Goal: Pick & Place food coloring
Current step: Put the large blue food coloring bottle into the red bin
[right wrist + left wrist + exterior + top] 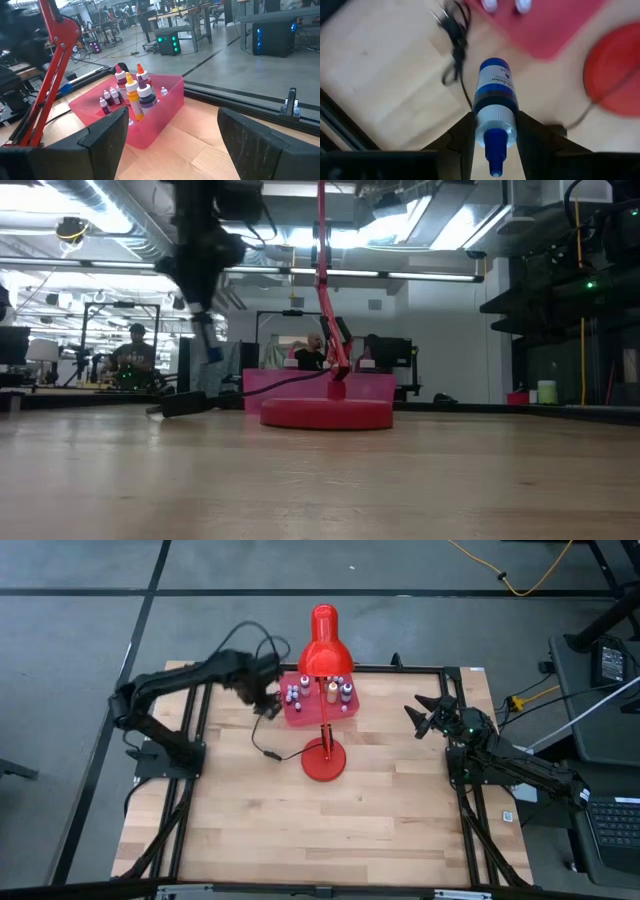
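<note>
My left gripper [268, 698] hovers over the table just left of the pink tray [292, 718], shut on a blue food coloring bottle [495, 85] with a blue nozzle. The low view shows it blurred, well above the tabletop [213, 352]. Several more small bottles [132, 90] stand upright in the tray [160, 120]. My right gripper [425, 720] waits open near the table's right edge, its fingers pointing toward the tray [170, 145]. My left gripper pinches the blue bottle between its two fingers [465, 130] at the pale collar [492, 112] just below the nozzle. The fingers come from above, pointing down. The bottle's body reaches out beyond the fingertips, lifted clear of the table.
A tall red desk lamp stands with its round base [323, 762] in front of the tray and its head [325, 645] above it. Its black cord [262, 740] lies on the wood below my left gripper. Bare wood fills the table's near half. People sit in the room beyond.
</note>
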`<act>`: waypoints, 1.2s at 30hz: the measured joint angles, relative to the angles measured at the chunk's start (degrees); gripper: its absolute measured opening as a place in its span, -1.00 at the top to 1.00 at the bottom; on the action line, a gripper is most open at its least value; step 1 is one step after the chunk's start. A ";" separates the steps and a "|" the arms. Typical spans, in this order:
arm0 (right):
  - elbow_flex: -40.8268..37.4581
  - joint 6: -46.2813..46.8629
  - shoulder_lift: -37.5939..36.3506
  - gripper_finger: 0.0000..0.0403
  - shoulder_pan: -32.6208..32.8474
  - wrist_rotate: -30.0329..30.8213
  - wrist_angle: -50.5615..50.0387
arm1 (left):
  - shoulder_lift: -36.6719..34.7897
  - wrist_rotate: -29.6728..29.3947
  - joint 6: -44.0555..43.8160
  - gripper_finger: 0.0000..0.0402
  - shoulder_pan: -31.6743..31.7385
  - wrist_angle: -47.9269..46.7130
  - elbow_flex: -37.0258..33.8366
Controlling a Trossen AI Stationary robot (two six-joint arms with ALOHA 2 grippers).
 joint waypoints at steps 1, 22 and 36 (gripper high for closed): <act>0.00 0.03 -0.01 -0.52 -0.01 0.02 0.00 | 1.16 0.26 0.79 0.44 1.65 -0.12 1.62; 0.00 0.00 0.00 -0.52 0.00 0.02 0.02 | 21.79 2.74 14.02 0.44 5.09 -4.81 21.95; 0.00 0.03 -0.01 -0.52 -0.01 0.02 0.01 | 23.52 2.64 15.16 0.44 3.09 -2.94 20.44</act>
